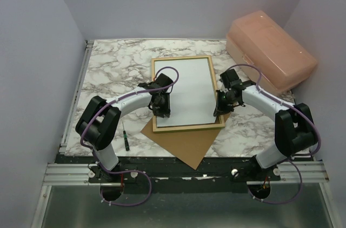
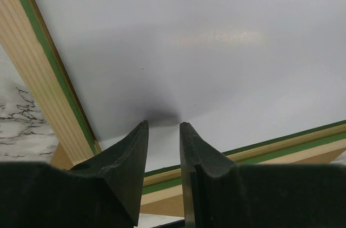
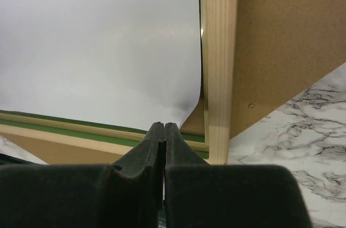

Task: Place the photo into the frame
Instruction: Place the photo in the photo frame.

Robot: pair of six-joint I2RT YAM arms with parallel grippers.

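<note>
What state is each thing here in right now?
Photo: white side up, in the frame, one corner curled.
Frame: back up, partly on the board.
Board: flat under frame.
Box: closed.
Left gripper: open, empty.
Right gripper: shut.

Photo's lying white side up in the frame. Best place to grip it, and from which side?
Near right corner of the photo: it looks curled up off the frame there, while the rest lies flat. Come in low from the near right, one finger under the curl.
</note>
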